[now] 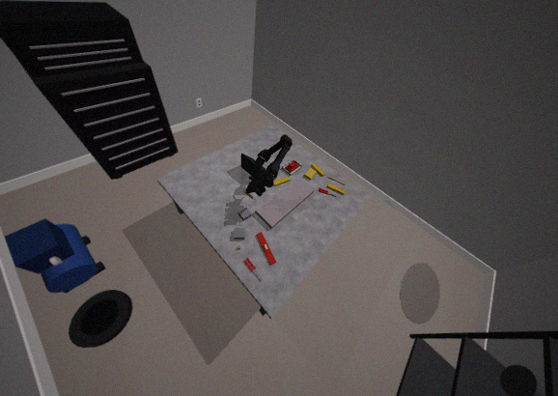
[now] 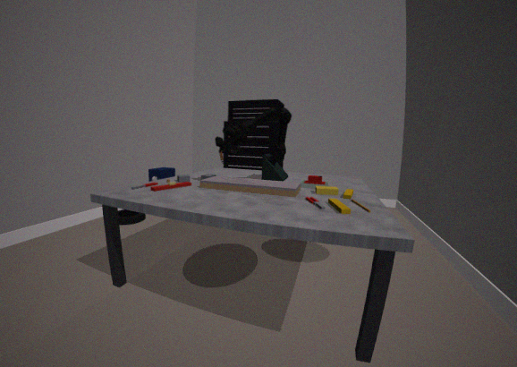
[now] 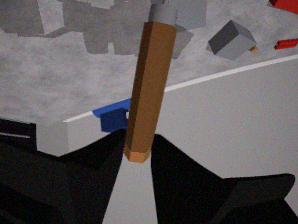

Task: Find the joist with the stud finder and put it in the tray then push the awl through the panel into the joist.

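Observation:
My gripper [image 1: 248,192] [image 2: 221,150] [image 3: 139,138] is shut on the awl's orange-brown handle [image 2: 222,156] [image 3: 152,85]. In the wrist view the handle runs up from between the fingertips to a grey collar [image 3: 164,12]; the metal tip is out of view. The awl is held above the table, beside the panel's left end in the top view. The pale floor panel [image 1: 285,206] [image 2: 250,184] lies flat; no hole can be made out at this size. The red stud finder [image 1: 292,166] [image 2: 315,179] sits in the small pale tray [image 2: 307,184].
Grey blocks [image 1: 245,214] [image 3: 232,40] lie near the panel's left end. A red level [image 1: 265,248] [image 2: 171,186] and a red-handled tool [image 1: 249,265] lie farther forward. Yellow blocks [image 1: 336,189] [image 2: 326,190], red pliers [image 2: 314,201] and a pencil [image 2: 360,206] lie on the other side.

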Controlling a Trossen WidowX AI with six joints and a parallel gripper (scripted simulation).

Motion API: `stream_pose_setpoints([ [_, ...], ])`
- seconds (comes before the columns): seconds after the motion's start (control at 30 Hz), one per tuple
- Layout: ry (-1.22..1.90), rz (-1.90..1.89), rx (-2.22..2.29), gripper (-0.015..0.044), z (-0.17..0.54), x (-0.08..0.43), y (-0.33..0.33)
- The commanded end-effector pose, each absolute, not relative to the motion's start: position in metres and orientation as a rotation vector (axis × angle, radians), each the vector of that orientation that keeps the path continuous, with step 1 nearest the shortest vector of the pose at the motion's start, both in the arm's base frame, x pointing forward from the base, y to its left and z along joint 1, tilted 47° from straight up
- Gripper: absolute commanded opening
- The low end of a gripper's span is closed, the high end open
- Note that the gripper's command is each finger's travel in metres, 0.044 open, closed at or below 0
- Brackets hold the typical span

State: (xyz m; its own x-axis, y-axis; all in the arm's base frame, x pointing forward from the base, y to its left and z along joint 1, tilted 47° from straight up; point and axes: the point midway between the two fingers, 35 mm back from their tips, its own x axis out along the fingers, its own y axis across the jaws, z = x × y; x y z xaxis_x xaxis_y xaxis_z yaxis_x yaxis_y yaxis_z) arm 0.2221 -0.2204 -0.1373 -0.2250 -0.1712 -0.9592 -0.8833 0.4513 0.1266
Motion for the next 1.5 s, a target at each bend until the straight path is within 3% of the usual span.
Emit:
stream_pose_setpoints([
  [0.0, 1.689, 0.867, -1.169, 0.0, -0.121, 0.238, -0.227],
  [0.3, 1.706, 0.79, -1.703, 0.0, -0.073, 0.275, -0.229],
  [0.43, 1.696, 0.831, -1.56, 0.0, -0.089, 0.271, -0.225],
  [1.47, 1.703, 0.749, -1.858, 0.0, -0.006, 0.382, -0.091],
])
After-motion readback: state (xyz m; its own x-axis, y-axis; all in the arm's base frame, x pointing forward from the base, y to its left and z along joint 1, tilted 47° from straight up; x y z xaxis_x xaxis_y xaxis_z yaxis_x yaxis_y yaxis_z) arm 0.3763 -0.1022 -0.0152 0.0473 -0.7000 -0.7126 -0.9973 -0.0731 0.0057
